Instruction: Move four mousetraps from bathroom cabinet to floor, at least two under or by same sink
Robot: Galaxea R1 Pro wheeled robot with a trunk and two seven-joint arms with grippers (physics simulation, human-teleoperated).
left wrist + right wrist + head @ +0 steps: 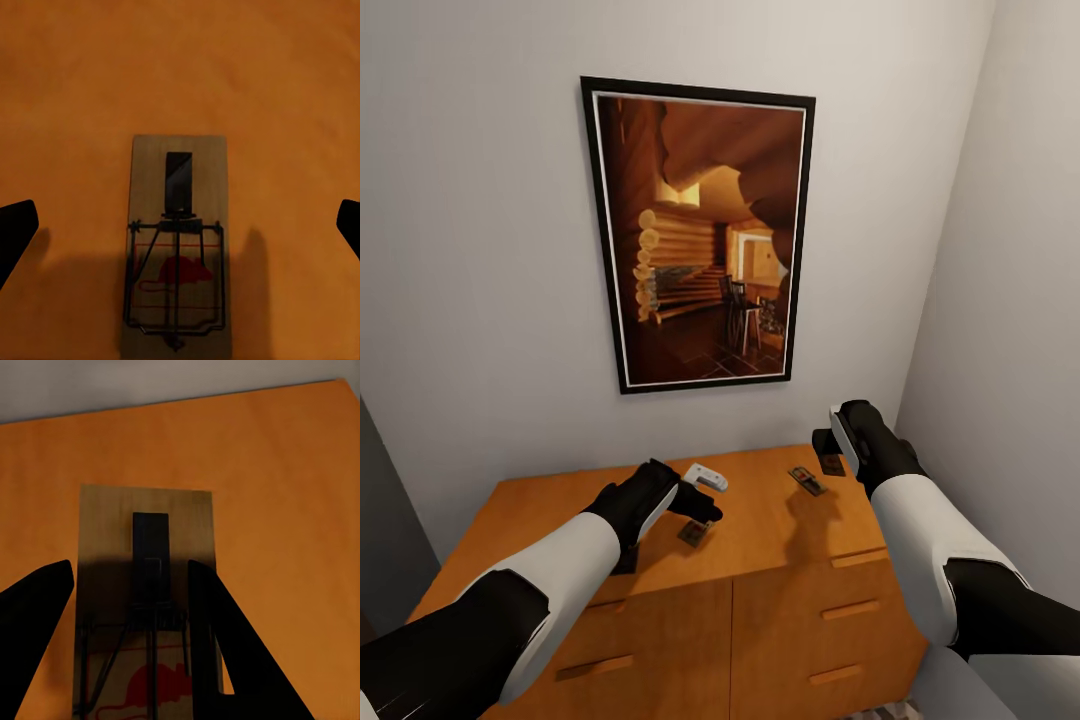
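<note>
On top of the orange-brown cabinet (760, 540) lie flat wooden mousetraps with dark wire parts. My left gripper (700, 508) hovers open just above one mousetrap (693, 533); in the left wrist view this mousetrap (176, 247) lies between the wide-apart fingertips (16, 229). A second mousetrap (807, 481) lies free to the right. My right gripper (830, 448) is near the cabinet's back right corner, its fingers (225, 652) closed to the width of a third mousetrap (146, 547), which also shows under it in the head view (832, 465). Only a sliver of the bathroom floor shows, and the sink is out of view.
The small white piece by my left gripper is part of the gripper. A framed picture (700, 240) hangs on the wall above. The right wall (1010, 300) stands close to my right arm. The drawer fronts (820, 640) face me.
</note>
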